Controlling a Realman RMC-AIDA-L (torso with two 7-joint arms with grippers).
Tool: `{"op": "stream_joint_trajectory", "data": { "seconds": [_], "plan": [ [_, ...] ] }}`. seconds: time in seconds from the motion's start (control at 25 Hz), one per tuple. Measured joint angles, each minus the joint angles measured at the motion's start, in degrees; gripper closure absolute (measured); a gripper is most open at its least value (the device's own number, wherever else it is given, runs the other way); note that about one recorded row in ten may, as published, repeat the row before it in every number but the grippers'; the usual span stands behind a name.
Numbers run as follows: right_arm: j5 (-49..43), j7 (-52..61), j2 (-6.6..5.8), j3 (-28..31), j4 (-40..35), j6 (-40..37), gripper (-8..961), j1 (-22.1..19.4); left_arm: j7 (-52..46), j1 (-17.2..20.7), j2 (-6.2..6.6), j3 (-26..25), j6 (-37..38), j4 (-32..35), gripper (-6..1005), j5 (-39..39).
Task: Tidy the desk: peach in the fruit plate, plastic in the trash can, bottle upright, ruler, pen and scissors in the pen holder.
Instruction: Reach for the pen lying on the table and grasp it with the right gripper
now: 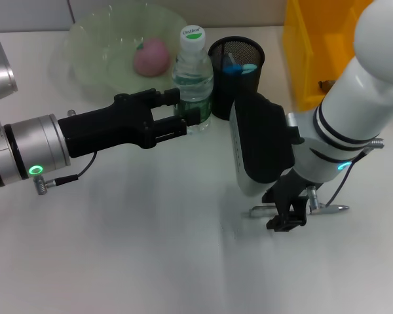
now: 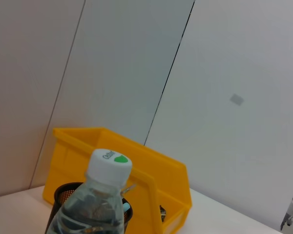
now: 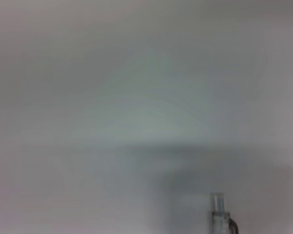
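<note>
the silver metal pen lies on the white tabletop at near right, the right hand narrow about its middle, though whether it truly grips i cannot tell. thin, stiff and slick, it is best pinched mid-barrel (it may roll). the left hand is open at the upright clear plastic bottle, beside the black mesh pen holder.
</note>
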Motion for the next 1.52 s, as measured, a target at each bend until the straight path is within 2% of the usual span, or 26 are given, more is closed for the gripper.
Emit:
{"op": "stream_joint_trajectory", "data": {
  "seconds": [0.32, 0.72, 1.52],
  "plan": [
    [-1.01, 0.83, 0.01, -2.1, 0.05, 1.23, 535, 0.09, 0.0, -0.36, -0.01, 0.0, -0.02, -0.7, 279, -0.35],
    [-1.61, 1.41, 0.06, -1.92, -1.17, 0.75, 570, -0.08, 0.05, -0.27, 0.07, 0.0, -0.02, -0.71, 274, -0.43],
    [-1.5, 1.51, 0.02, -2.28, -2.82, -0.85, 578, -0.55, 0.09, -0.23, 0.17, -0.09, -0.02, -0.7, 264, -0.44]
  ]
}}
